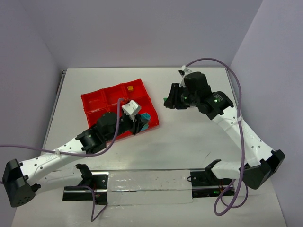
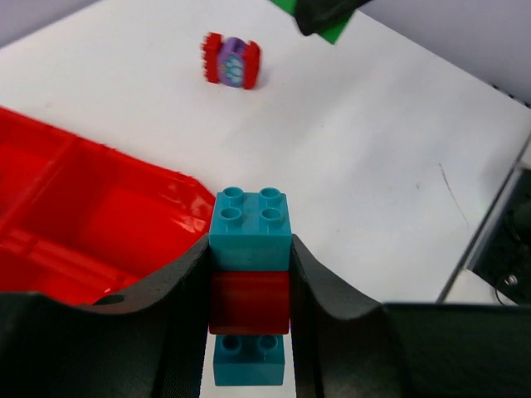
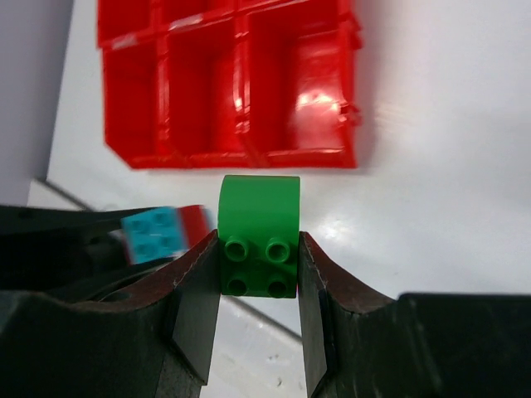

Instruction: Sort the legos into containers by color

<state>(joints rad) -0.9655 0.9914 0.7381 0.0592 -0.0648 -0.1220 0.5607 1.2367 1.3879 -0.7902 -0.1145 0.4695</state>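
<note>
table [image 1: 189, 137]: white, plain top | red tray [image 1: 94, 101]: lies flat left of centre, turned at an angle | red-and-purple brick stack [image 2: 232, 62]: on bare tabletop right of the tray, apart from it | mounting strip [image 1: 147, 187]: along the near edge

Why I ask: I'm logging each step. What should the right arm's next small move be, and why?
Probably swing the right gripper left, over an empty compartment of the red tray. It is shut on a single green brick and hangs over the table beside the tray. An orange brick lies in one far compartment, so another seems right.
</note>
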